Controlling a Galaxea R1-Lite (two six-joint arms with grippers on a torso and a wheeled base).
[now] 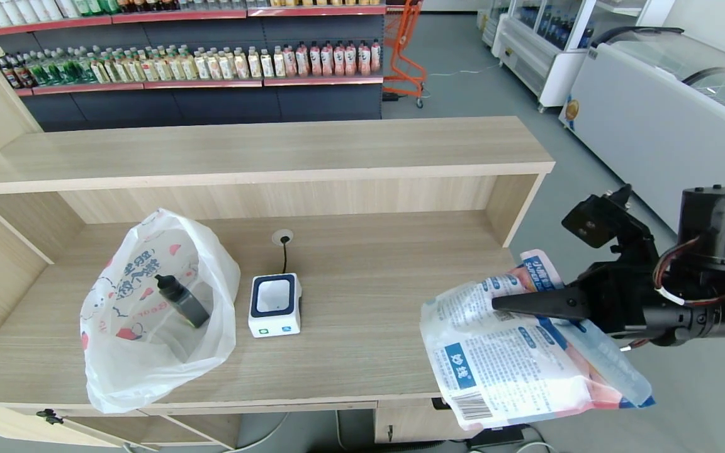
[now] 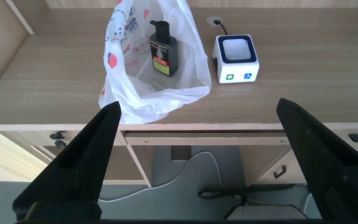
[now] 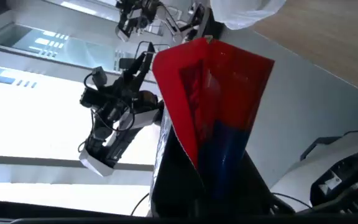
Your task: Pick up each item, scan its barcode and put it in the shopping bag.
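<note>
My right gripper (image 1: 501, 303) is shut on a white and blue packet (image 1: 513, 358), held off the counter's right front corner with its barcode side up and toward the front. In the right wrist view the packet (image 3: 222, 106) shows its red and blue face between the fingers. The white barcode scanner (image 1: 275, 304) sits mid-counter with its cable running back. A white shopping bag (image 1: 148, 314) stands open at the left with a dark pump bottle (image 1: 181, 301) inside. My left gripper (image 2: 197, 165) hangs open above and in front of the counter's front edge, facing the shopping bag (image 2: 148, 62) and scanner (image 2: 236, 58).
The wooden counter (image 1: 362, 283) has a raised back ledge and side walls. A cable hole (image 1: 282, 237) lies behind the scanner. Drink shelves stand behind, freezers at the right, and drawers (image 2: 55, 140) under the counter's front.
</note>
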